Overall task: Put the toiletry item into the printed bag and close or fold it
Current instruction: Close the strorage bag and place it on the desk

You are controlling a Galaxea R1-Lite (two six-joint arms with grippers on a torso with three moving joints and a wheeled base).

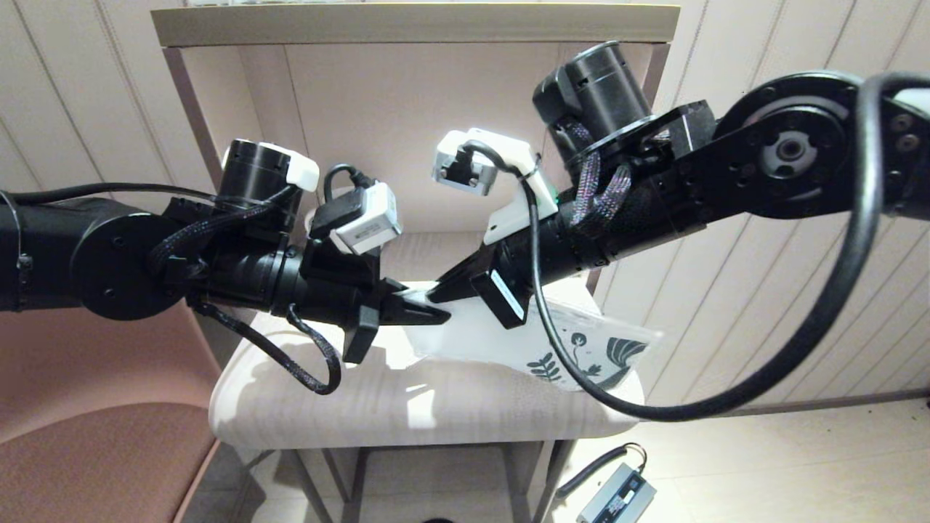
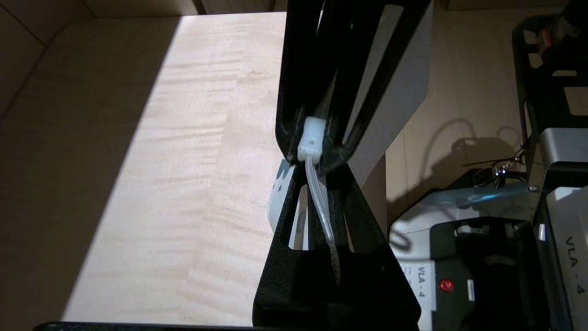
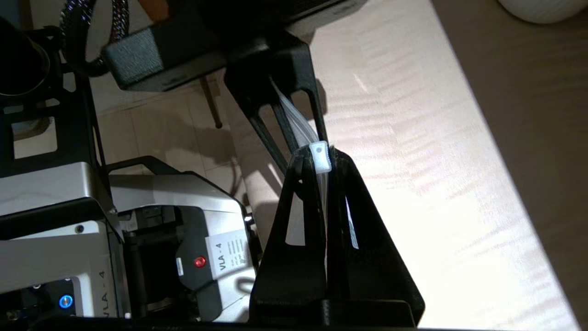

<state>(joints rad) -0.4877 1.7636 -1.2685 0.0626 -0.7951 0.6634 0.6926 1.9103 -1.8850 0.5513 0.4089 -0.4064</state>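
The printed bag (image 1: 485, 335), white with a dark blue leaf print (image 1: 581, 357) at its right end, is held up off the table by its top edge. My two grippers meet tip to tip at that edge. The left gripper (image 1: 438, 315) (image 2: 317, 174) is shut on the bag's clear zip strip (image 2: 320, 202). The right gripper (image 1: 436, 293) (image 3: 318, 160) is shut on the white zip slider (image 3: 320, 156) (image 2: 311, 138). No toiletry item shows in any view.
The light wood table (image 1: 407, 407) has a shelf board (image 1: 414, 22) above it. A brown chair (image 1: 87, 450) stands at the left. A grey power brick (image 1: 617, 497) lies on the floor. A white rounded object (image 3: 542, 7) sits at the table's back.
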